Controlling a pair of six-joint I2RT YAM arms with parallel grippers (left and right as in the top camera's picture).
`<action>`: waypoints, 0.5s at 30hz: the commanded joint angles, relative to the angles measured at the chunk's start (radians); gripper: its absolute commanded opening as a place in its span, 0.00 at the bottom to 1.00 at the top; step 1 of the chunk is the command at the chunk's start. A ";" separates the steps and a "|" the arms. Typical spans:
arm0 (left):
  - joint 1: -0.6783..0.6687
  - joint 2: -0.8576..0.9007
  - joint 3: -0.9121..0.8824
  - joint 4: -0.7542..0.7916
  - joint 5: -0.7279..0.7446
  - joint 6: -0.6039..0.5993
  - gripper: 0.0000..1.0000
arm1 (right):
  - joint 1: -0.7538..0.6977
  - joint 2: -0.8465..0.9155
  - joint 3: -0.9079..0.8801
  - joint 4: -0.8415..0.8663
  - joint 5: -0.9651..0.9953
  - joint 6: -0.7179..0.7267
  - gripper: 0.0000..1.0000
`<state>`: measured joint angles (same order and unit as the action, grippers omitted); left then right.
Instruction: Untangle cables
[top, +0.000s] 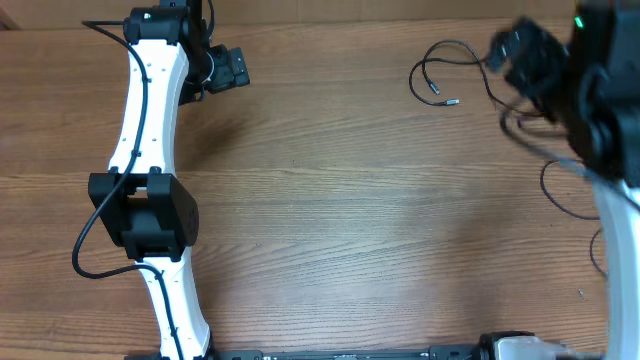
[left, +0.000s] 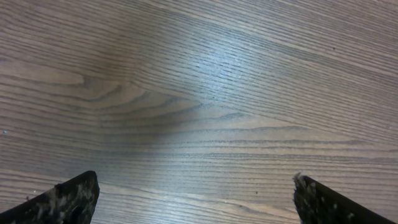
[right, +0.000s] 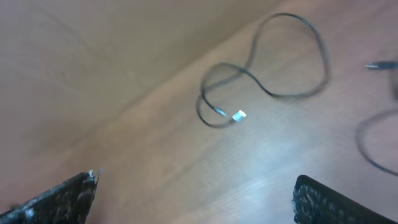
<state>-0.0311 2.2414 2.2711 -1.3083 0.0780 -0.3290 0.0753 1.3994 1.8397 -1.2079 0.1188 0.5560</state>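
A thin black cable (top: 413, 78) lies looped on the wooden table (top: 340, 200) at the back right, its two small plug tips (top: 451, 101) pointing toward the right and front. My right gripper (top: 507, 52), blurred, hangs just right of that loop. In the right wrist view the same cable (right: 325, 62) curls ahead with a white plug tip (right: 239, 115), and my right gripper (right: 196, 190) is open and holds nothing. A second thin cable (top: 548, 190) runs beside the right arm. My left gripper (top: 235, 70) is at the back left, far from the cables; it (left: 196, 199) is open over bare wood.
The left arm (top: 150, 150) stretches along the table's left side with its own thicker black cord (top: 85, 240). The right arm (top: 615, 150) covers the right edge. Another cable strand (right: 373, 155) shows at the right of the right wrist view.
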 joint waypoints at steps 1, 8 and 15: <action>-0.002 0.003 0.017 0.004 -0.007 0.019 1.00 | 0.024 -0.111 -0.044 -0.045 0.100 -0.034 1.00; -0.002 0.003 0.017 0.004 -0.007 0.019 0.99 | 0.042 -0.497 -0.277 -0.061 0.108 -0.006 1.00; -0.002 0.003 0.017 0.004 -0.007 0.019 0.99 | 0.042 -0.727 -0.352 -0.204 0.097 -0.007 1.00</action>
<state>-0.0311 2.2414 2.2711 -1.3083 0.0780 -0.3290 0.1131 0.7044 1.5093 -1.3743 0.2028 0.5465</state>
